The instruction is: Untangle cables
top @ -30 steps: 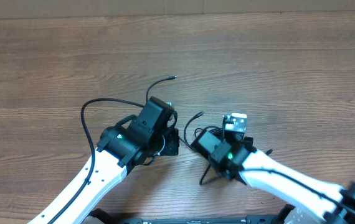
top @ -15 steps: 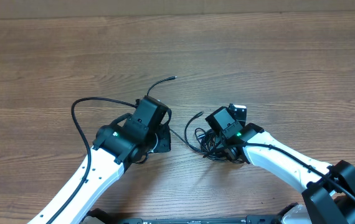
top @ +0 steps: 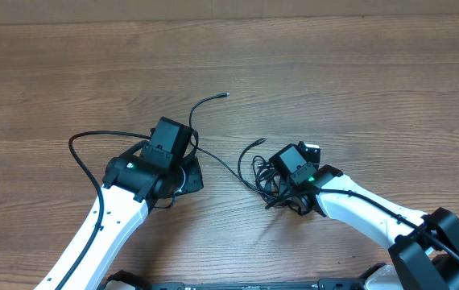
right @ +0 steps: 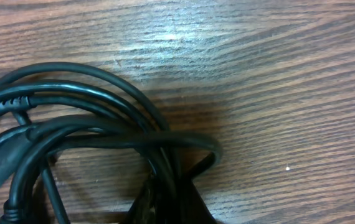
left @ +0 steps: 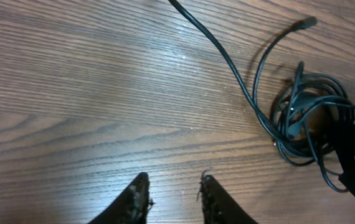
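Here, tangled cables [top: 262,173] on the table [top: 358,89], right fingers [right: 184,211] shut among them.

Left arm [top: 105,229]: white forearm slants up from the robot's base, well left of the cables [top: 263,173]. Black wrist is turned toward them.

Left gripper [left: 174,190]: held raised, short of the cables and clear of them. Fingers [left: 139,196] stand a little apart, nothing between.

Right arm [top: 358,213]: white forearm comes in from the right of the cables, with the wrist tipped down directly over them.

Right gripper [right: 165,199]: tips closed together, pressed in among the cables' strands. Whether a strand is pinched between them cannot be told.
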Tool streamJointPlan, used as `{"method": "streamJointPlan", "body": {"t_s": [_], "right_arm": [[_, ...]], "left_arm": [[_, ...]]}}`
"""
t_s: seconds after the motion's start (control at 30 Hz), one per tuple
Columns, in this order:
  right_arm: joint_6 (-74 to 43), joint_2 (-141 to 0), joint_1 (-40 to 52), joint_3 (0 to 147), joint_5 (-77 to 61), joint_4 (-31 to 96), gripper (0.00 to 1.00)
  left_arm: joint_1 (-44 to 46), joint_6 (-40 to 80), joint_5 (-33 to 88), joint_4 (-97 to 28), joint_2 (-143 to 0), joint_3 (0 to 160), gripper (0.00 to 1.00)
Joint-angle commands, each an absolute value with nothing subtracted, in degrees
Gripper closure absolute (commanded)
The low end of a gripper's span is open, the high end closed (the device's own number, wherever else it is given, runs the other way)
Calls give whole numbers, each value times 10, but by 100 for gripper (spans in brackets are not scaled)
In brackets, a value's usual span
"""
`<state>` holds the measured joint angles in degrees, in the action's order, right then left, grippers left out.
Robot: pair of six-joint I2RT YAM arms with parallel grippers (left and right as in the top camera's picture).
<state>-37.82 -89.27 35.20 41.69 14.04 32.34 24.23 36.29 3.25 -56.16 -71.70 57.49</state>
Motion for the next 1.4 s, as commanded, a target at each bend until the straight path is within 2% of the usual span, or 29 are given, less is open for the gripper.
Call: {"method": "streamJointPlan", "body": {"t_s": [0.0,0.13,0.27,0.37,0.8,0.9,1.1,1.23,1.27,1.37], "right_arm": [[-308,-872,349,444,33,329,96],[-222,-814,349,482,-60,332,96],[-191,-724,349,495,-118,322,96],[-192,-664,349,495,-147,322,96],[-215,-544,349,495,-357,294,96],[-226,-541,349,495,-416,257,96],[-247,-541,349,495,-546,130,96],[-270,-541,349,495,-582,34,96],[-270,-541,349,495,-582,29,96],[-270,-542,349,495,-580,37,96]], "left_arm": [[239,355,50,-559,-719,581,76],[239,290,129,-531,-711,581,86],[235,181,286,-494,-695,581,83],[230,154,346,-486,-682,581,78],[230,154,340,-479,-678,581,73],[231,154,326,-477,-682,581,67],[230,175,229,-477,-701,581,65],[230,204,185,-468,-717,581,92],[230,211,173,-464,-719,581,96],[228,281,104,-460,-723,581,96]]}}
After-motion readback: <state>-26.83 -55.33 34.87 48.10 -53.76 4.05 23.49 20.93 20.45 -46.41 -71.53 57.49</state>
